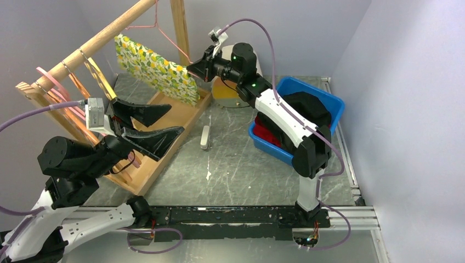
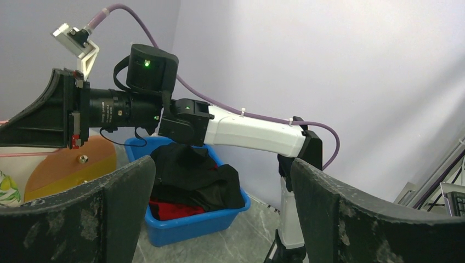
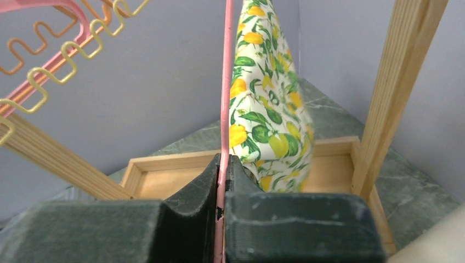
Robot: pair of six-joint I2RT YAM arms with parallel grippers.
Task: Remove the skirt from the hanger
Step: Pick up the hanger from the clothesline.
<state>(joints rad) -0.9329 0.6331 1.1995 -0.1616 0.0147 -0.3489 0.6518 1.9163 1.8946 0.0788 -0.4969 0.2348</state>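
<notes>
Grey surface (image 1: 247,159), wooden rack (image 1: 104,35): right fingers (image 1: 193,69) pinch the pink hanger (image 1: 174,45); the skirt (image 1: 156,68) hangs just left of them. Left fingers (image 1: 175,119) are wide open.

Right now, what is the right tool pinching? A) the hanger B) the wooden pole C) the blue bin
A: the right tool is shut on the pink hanger, whose wire runs up between the jaws, beside the skirt.
</notes>
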